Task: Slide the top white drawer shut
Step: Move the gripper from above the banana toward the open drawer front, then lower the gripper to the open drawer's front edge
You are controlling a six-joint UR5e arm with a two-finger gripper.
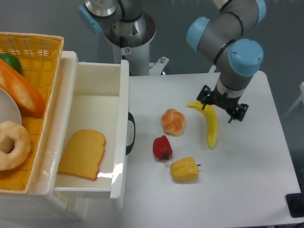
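My hand [222, 105] hangs empty, fingers apart, above the banana's [209, 122] top end; the top white drawer [97, 130] stands pulled out, bare desk [247, 180] along its front.

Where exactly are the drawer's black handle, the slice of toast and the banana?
Black handle [131, 133]: fixed camera view, middle of its curved bar on the top white drawer [124, 95].
Slice of toast [83, 153]: same view, centre of its face.
Banana [212, 127]: same view, mid-length of its body.

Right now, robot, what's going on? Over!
Hand above the banana, holding nothing seen. Top white drawer wide open, toast slice inside. Bun and red pepper between hand and handle.
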